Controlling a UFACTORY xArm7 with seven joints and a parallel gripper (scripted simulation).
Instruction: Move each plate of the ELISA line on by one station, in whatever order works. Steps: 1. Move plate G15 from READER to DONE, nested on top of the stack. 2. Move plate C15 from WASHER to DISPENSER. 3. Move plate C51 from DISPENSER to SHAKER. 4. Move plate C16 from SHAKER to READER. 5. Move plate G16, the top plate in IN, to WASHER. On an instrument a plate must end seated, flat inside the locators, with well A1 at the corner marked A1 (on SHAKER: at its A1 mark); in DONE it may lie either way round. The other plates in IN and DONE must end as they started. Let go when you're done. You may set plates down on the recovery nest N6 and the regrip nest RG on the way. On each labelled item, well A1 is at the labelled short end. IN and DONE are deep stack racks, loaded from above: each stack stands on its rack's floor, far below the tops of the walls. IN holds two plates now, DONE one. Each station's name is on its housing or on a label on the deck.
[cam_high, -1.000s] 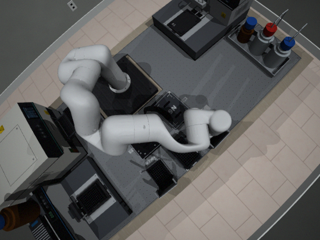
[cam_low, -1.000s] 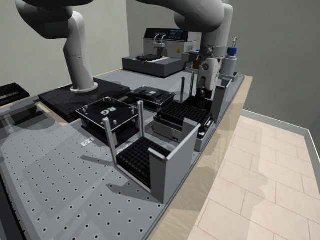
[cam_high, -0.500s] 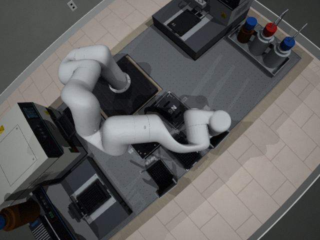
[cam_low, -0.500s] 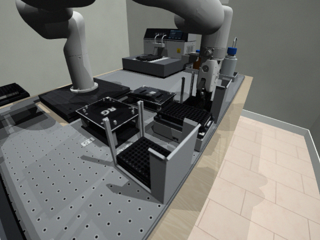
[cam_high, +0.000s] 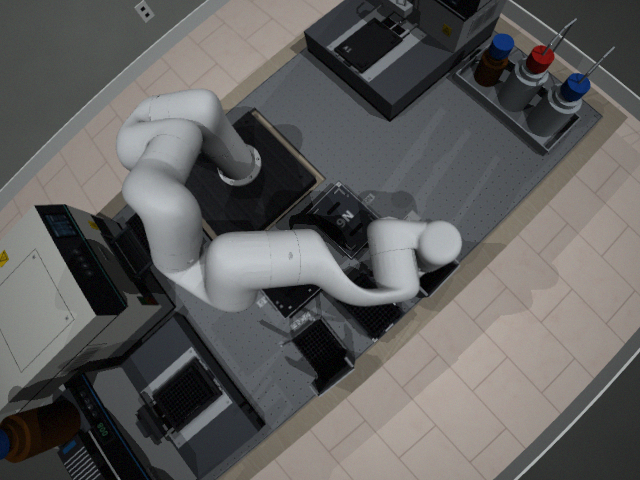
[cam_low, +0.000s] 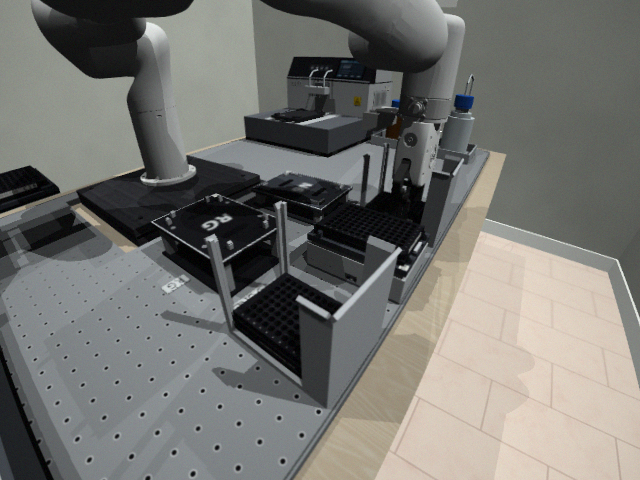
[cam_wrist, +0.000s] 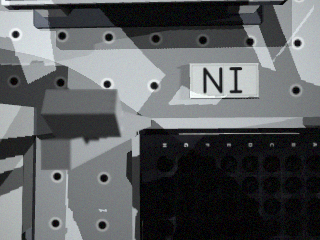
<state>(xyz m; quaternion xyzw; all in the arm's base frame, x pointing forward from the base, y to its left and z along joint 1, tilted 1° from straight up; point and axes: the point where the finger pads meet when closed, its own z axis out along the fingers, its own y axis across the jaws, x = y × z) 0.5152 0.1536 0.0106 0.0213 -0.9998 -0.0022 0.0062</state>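
The perforated grey surface (cam_low: 129, 372) carries the whole line. The white arm (cam_high: 248, 263) stands on a black base plate (cam_high: 289, 155) and reaches across the recovery nest N6 (cam_high: 356, 198) toward the tiled-floor edge of the deck. At the far end sits one instrument (cam_high: 392, 82) with a dark plate (cam_high: 368, 43) on its deck; beside it a tray holds three capped bottles (cam_high: 537, 59). At the opposite end stands a large beige housing (cam_high: 41, 289), and next to it another instrument with a well plate (cam_high: 186, 395) in its nest.

In the exterior view, the near stack rack (cam_low: 351, 320) holds a black well plate (cam_low: 273, 310) low between its walls. Behind it a plate (cam_low: 369, 224) sits on a low instrument, with the regrip nest RG (cam_low: 217, 222) to the side. The tool (cam_low: 405, 193) hangs down inside the far rack (cam_low: 439, 196), fingers spread wide and released, holding nothing.

The wrist view looks straight down on a deck label reading NI, with the top plate of that rack (cam_wrist: 230, 185) just below it; its own label cannot be read
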